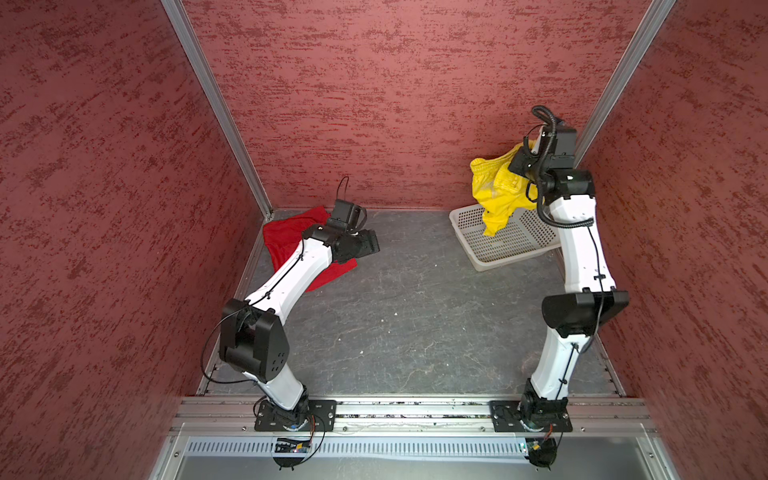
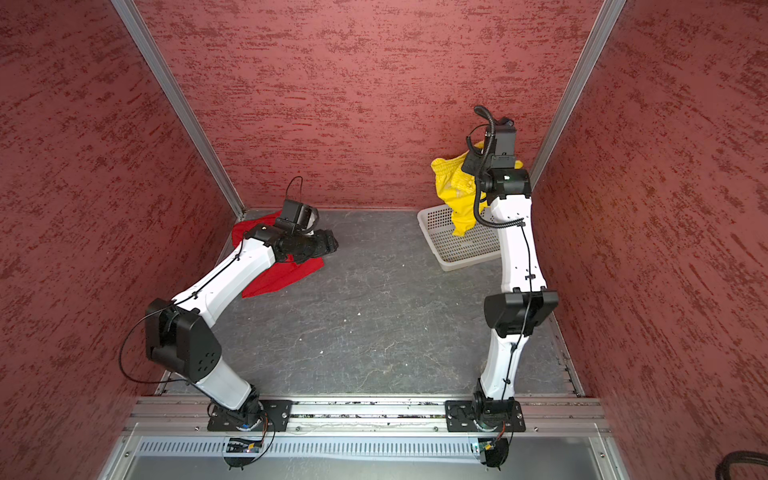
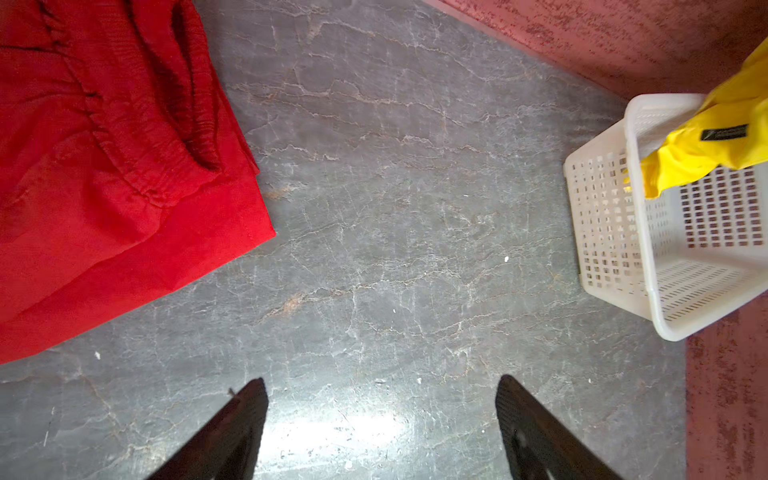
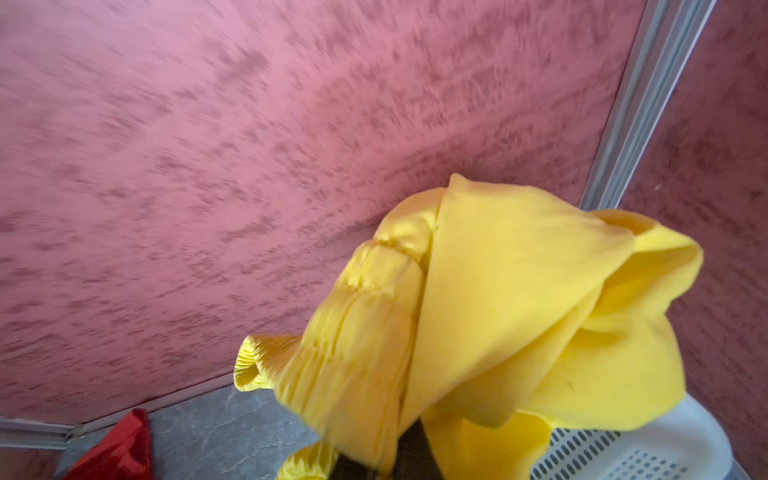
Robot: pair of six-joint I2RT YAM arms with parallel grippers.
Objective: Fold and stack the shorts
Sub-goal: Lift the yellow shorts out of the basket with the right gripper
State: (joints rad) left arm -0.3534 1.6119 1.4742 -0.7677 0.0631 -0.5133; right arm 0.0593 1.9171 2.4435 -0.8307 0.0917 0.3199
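Two white-and-black arms stand on the near rail, closest to the lens. The left arm leans in over the far left corner, and the right arm rises tall at the far right. Under them spreads one grey, marbled table, walled in mottled red.

There are two pairs of shorts, well apart. The red shorts lie flat on the table in the far left corner, partly hidden under the left arm in both top views. They are plain thin cloth with overlapping layers and a gathered elastic waist. Their long axis runs from the back wall toward the near side, waist along the right side.

The yellow shorts hang bunched in the air at the far right, long axis close to upright. Their gathered waist is up by the gripper and one leg points down over the basket. A small black logo shows on that leg. Whether the leg's tip touches the basket I cannot tell.

One white perforated basket sits on the table below them.

The right gripper has its jaws pressed together on yellow cloth, which covers the fingertips. The left gripper hovers over the table just beside the red shorts, jaws wide apart, only table showing between them.
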